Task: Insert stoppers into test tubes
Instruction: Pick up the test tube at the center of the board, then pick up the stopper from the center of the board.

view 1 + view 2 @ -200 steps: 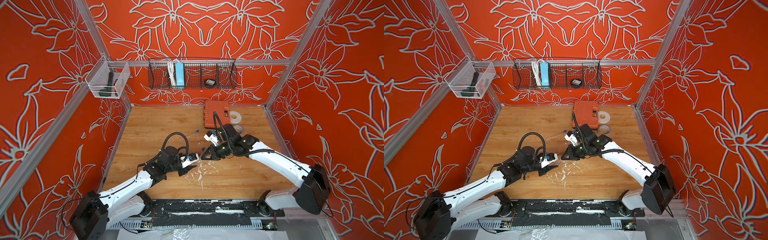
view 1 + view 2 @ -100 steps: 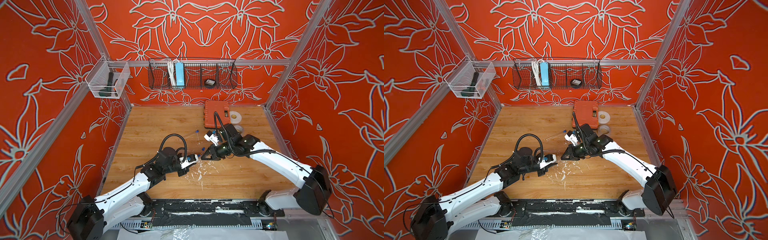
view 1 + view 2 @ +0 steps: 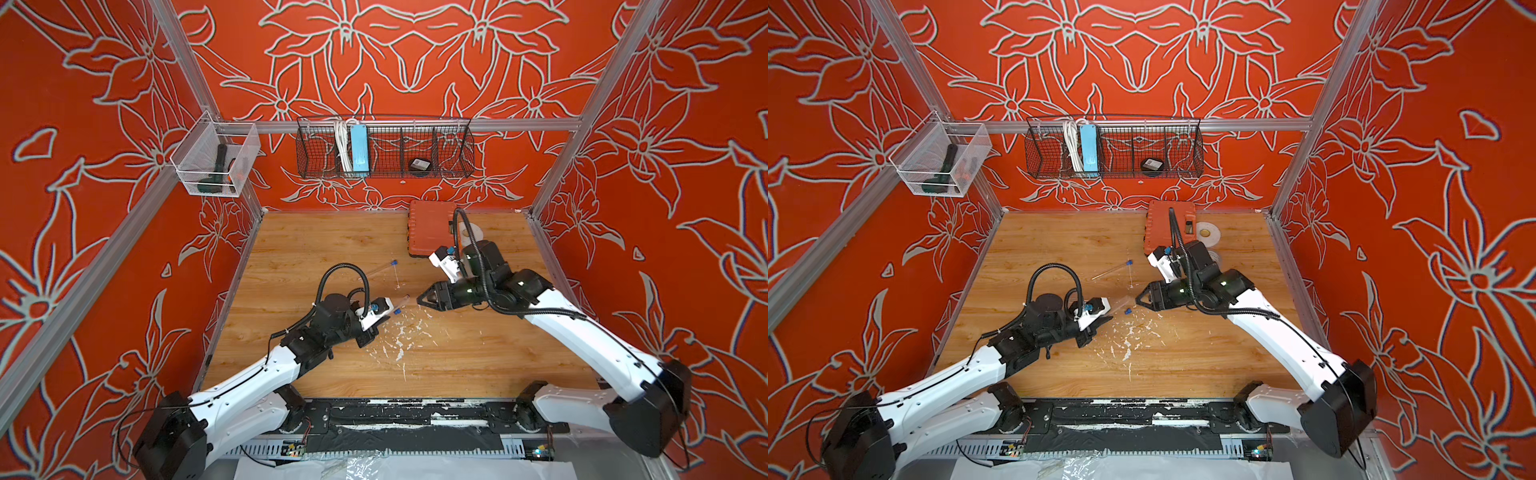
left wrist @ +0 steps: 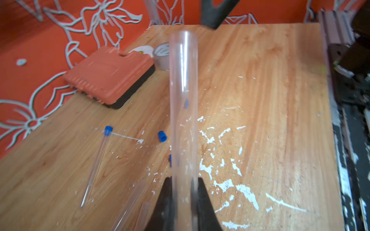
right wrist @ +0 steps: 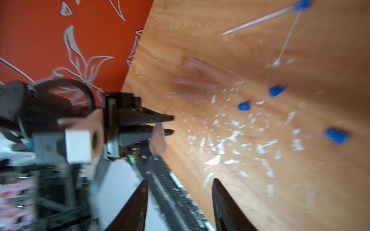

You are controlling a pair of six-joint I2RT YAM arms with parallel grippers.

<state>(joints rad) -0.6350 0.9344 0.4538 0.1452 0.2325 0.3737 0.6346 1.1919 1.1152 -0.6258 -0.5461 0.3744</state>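
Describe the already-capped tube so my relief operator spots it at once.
Start at the orange case by the back wall. From it, toward the middle of the wooden table, one slim clear tube lies flat. It alone has a blue stopper in its end; the other blue stoppers lie loose.

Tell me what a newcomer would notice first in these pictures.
Loud orange walls with white flower outlines enclose the wooden table and grab the eye first. At the table's middle, the left gripper is shut on a slim clear test tube pointed toward the open right gripper. Tiny bright blue stoppers lie loose on the wood nearby, among white paint flecks.
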